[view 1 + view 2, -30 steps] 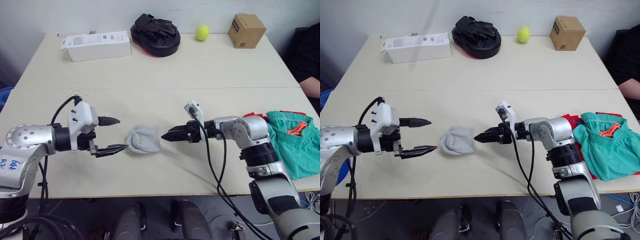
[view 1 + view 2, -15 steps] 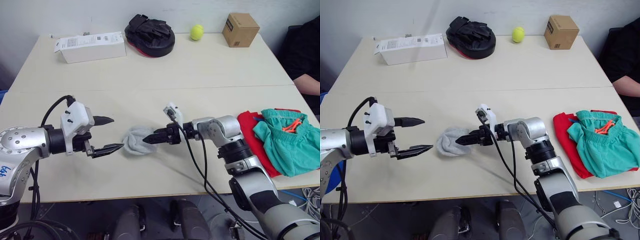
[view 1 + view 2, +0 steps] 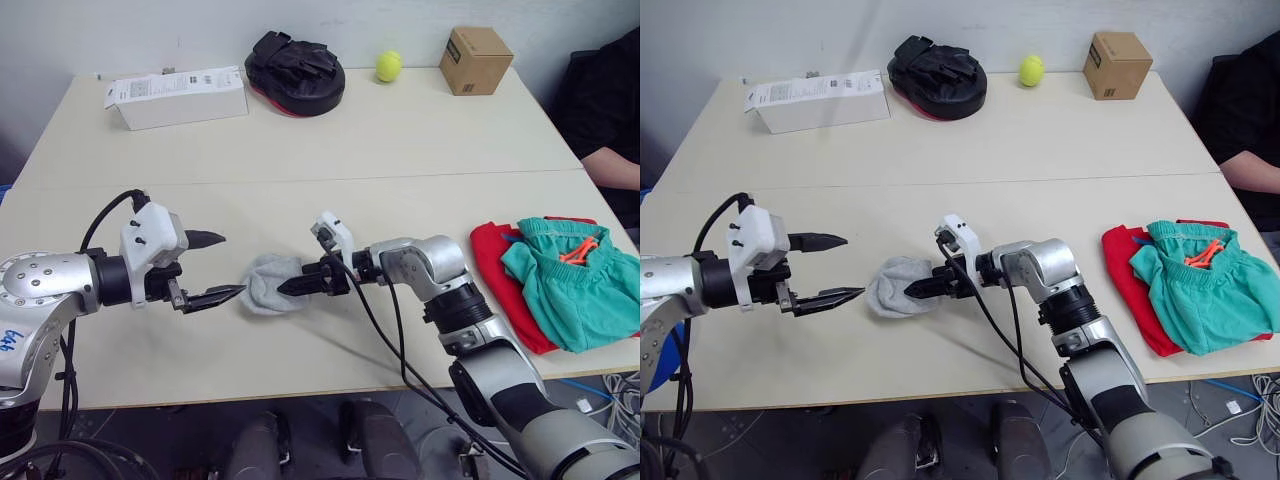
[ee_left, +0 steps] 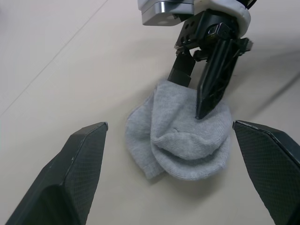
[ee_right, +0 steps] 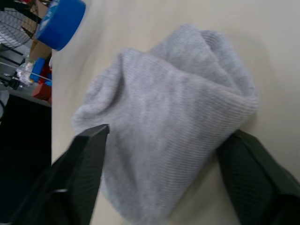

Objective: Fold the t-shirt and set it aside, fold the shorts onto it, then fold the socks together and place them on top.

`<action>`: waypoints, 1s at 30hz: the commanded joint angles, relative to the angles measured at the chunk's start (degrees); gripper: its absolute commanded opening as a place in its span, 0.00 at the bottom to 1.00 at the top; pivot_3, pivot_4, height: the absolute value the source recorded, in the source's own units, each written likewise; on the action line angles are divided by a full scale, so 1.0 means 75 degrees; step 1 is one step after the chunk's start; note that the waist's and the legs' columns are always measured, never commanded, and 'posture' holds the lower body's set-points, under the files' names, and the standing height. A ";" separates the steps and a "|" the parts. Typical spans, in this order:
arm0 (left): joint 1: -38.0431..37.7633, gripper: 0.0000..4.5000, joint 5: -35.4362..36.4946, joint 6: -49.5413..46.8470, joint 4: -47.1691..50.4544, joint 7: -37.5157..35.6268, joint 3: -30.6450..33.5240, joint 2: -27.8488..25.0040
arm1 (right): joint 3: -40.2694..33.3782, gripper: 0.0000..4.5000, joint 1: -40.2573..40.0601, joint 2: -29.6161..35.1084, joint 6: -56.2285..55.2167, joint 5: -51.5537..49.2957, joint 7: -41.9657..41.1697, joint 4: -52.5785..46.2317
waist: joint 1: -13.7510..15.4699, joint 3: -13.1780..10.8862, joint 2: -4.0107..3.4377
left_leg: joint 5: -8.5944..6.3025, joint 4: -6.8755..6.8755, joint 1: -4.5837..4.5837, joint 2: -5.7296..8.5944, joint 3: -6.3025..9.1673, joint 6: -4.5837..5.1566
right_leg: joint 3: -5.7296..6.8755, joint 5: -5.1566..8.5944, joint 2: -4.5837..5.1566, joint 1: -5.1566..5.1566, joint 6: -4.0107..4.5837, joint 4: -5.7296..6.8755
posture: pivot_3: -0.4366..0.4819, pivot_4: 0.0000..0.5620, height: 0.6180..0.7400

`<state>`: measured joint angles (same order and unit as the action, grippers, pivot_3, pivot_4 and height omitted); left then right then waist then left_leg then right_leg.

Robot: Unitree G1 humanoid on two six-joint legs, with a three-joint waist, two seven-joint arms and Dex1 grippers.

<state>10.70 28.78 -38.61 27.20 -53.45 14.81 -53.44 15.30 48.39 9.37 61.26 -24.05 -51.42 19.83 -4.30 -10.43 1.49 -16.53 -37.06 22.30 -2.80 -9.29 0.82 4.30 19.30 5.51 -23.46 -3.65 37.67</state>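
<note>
Left gripper point(image 3: 218, 268) hovers just left of the socks point(image 3: 270, 283), fingers spread wide, holding nothing. Socks sit bundled on the table point(image 3: 400, 140) near its front middle, with the right gripper point(image 3: 292, 286) reaching in from the right, fingers apart around the bundle and tips on the knit, not clamped. Far right, the shorts point(image 3: 580, 295) lie folded on the t-shirt point(image 3: 505, 275) at the table's edge, well apart from the socks.
</note>
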 commanded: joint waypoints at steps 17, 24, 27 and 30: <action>0.0352 1.00 0.0483 0.0101 0.0585 0.0034 -0.0408 0.0205 | -0.0933 0.00 -0.0496 0.0334 0.1751 -0.0948 0.0048 -0.1185 | 0.0046 0.0021 0.0035 | -0.0005 0.0007 0.0011 -0.0002 0.0017 -0.0012 | 0.0009 0.0004 0.0000 -0.0005 0.0008 -0.0004 | 0.48 0.27 1.00; 0.1146 1.00 0.0960 -0.0254 0.0338 0.0280 -0.0678 0.0657 | -0.3067 0.00 -0.0661 0.1082 0.3494 -0.2215 0.0470 -0.2785 | 0.0197 0.0001 0.0003 | -0.0003 -0.0015 0.0051 0.0006 0.0018 0.0013 | 0.0011 -0.0001 0.0004 -0.0020 -0.0002 -0.0020 | 0.48 0.27 1.00; 0.1410 1.00 0.1190 -0.0449 0.0328 0.0346 -0.0777 0.0815 | -0.4035 0.00 -0.0740 0.1357 0.4005 -0.2486 0.0783 -0.3151 | 0.0249 0.0001 0.0003 | -0.0002 -0.0014 0.0051 0.0005 0.0021 0.0013 | 0.0015 -0.0001 0.0002 -0.0019 -0.0002 -0.0022 | 0.48 0.27 1.00; 0.1640 1.00 0.1249 -0.0438 0.0364 0.0340 -0.1012 0.0956 | -0.5110 0.00 -0.0817 0.1827 0.4166 -0.2892 0.1184 -0.3221 | 0.0274 -0.0002 -0.0001 | 0.0001 -0.0013 0.0051 0.0005 0.0018 0.0012 | 0.0014 -0.0001 -0.0001 -0.0020 -0.0002 -0.0023 | 0.48 0.27 1.00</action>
<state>21.89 37.00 -42.26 28.70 -50.98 7.60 -46.61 -17.70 42.26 21.18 91.75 -42.64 -44.15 -2.22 -2.25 -10.44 1.48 -16.53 -37.16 22.68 -2.75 -9.16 0.91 4.41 19.29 5.49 -23.61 -3.67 37.50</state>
